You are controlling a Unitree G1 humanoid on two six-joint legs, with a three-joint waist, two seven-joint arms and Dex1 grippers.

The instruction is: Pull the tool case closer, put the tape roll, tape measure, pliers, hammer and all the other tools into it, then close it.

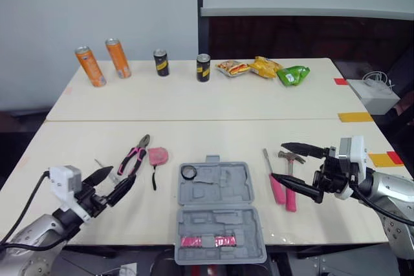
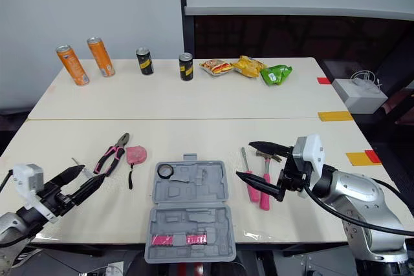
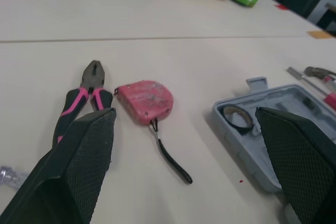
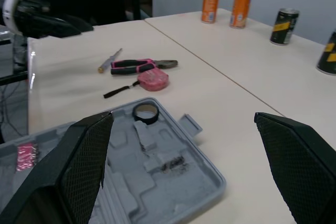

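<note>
Grey plastic tool case [image 1: 220,224] lies open between my two tools, its near half right at the worktop edge. The black tape roll [image 1: 188,172] sits in a recess in the far half, on my left tool's side. Both tools are spread wide and empty.

Risks:
- Right tool [image 1: 278,161] hovers over the pink-handled hammer [image 1: 291,157] and pink-handled screwdriver [image 1: 279,193], which lie side by side, almost touching. A sloppy descent could pinch both, or kick one towards the edge.
- Left tool [image 1: 123,174]: pink-and-black pliers [image 1: 134,155] are just ahead, with the pink tape measure [image 1: 158,155] right beside them on the case side. Its black strap trails loose and could snag or drag during a lift.
- The small clear-handled screwdriver [image 4: 109,60] lies close by my left tool on the outer side. It's thin, so easy to sweep away or miss.
- With the case this close to the edge, any further pull or a hard drop-in could tip it off.
- The recesses are shaped, so a tool sitting proud will probably stop the lid shutting.
</note>
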